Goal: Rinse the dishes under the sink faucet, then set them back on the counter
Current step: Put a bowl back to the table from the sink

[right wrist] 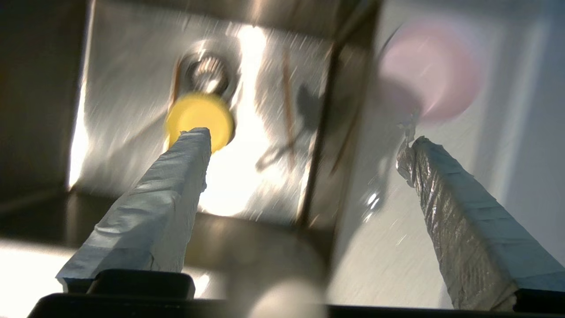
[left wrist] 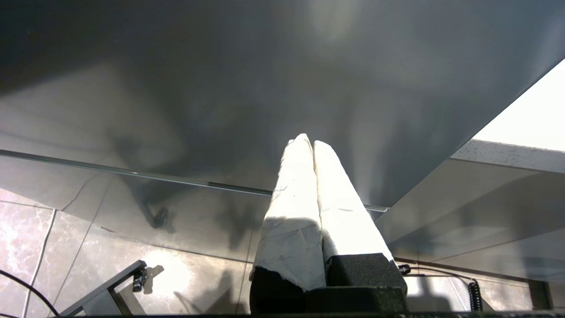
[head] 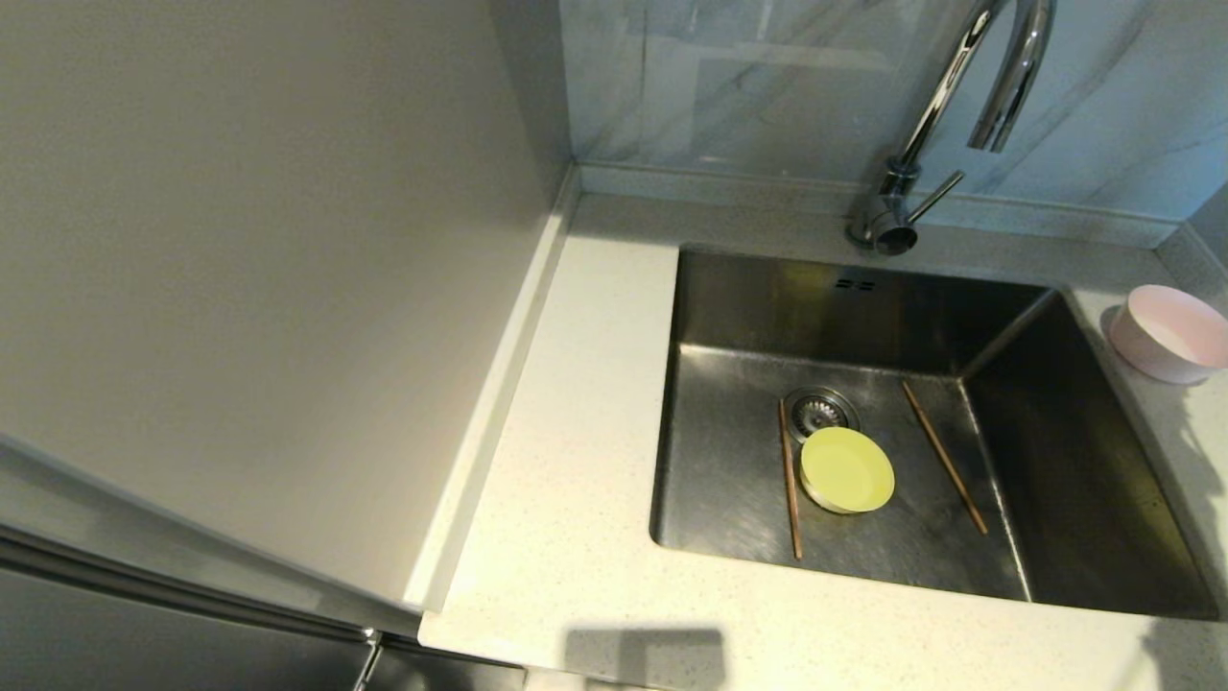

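The yellow-green bowl [head: 847, 469] stands upright on the floor of the sink [head: 729, 480], just in front of the drain strainer [head: 818, 411]. One chopstick [head: 790, 480] rests to its left and the other chopstick [head: 944, 457] to its right. The pink bowl [head: 1170, 332] stands on the counter [head: 576, 461] right of the basin. The chrome faucet [head: 921, 125] rises behind the sink. My right gripper [right wrist: 309, 141] hangs open and empty above the sink's near right corner, with the yellow-green bowl [right wrist: 199, 117] and pink bowl [right wrist: 430, 73] ahead. My left gripper [left wrist: 309, 143] is shut and empty, low beside the cabinet.
A plain grey-white side panel [head: 259, 288] stands tall along the counter's left. A marbled wall [head: 748, 77] rises behind the raised back rim. The left wrist view shows the dark cabinet front [left wrist: 265, 79] and tiled floor [left wrist: 53, 247].
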